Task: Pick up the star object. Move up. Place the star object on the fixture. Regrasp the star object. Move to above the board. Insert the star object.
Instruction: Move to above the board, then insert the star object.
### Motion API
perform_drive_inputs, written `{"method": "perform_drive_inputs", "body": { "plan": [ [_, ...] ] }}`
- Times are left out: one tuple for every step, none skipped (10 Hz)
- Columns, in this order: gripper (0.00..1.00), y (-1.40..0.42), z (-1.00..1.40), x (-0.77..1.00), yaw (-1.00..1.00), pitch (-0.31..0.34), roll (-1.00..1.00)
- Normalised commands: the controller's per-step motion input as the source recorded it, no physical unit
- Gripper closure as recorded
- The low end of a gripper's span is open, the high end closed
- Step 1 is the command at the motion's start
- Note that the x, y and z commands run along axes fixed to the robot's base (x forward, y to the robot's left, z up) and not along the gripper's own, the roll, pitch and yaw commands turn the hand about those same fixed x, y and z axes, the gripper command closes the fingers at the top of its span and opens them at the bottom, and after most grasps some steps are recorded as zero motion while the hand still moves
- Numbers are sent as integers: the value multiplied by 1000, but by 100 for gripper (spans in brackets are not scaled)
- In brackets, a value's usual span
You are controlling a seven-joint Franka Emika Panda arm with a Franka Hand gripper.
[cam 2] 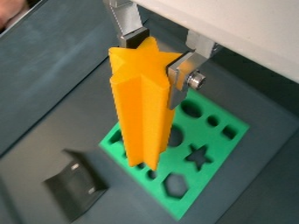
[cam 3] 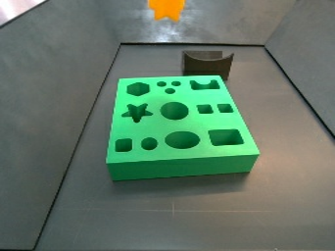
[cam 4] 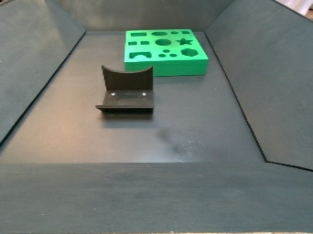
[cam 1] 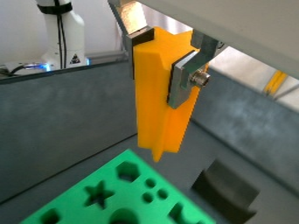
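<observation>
Silver two-finger gripper (cam 2: 159, 54) pinching an orange-yellow star-shaped prism (cam 2: 147, 105) near its upper end, the bar hanging upright in the air in both wrist views, above the floor and clear of everything. Below it lies a bright green rectangular board (cam 2: 211, 153) with shaped holes, including a star-shaped hole (cam 2: 198, 157). In a side view only the prism's lower tip (cam 3: 167, 9) shows at the upper edge, beyond the dark curved fixture (cam 3: 207, 62), which stands empty just behind the board (cam 3: 177, 127).
</observation>
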Motion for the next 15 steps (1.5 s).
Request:
{"method": "perform_drive_inputs", "body": {
  "plan": [
    [100, -61, 48, -121, -202, -57, -1000],
    [100, -10, 29, -100, -179, -63, -955],
    [100, 20, 12, -86, -123, -60, -732],
    [100, 19, 10, -78, -72, -60, -516],
    [100, 15, 8, -65, -40, -53, -345],
    [100, 14, 2, -43, -23, -40, -210],
    [100, 0, -69, 0, 0, 19, 30],
    [100, -23, 0, 0, 0, 0, 44],
    [100, 26, 0, 0, 0, 0, 0],
    [100, 0, -109, -51, -163, 0, 0],
    [100, -40, -174, -117, -580, 20, 0],
    [100, -180, -260, 0, -920, 0, 0],
    [100, -131, -171, 0, -743, 0, 0],
    [100, 0, 0, 100, -66, 0, 0],
    [100, 0, 0, 0, 0, -6, 0]
  ]
}}
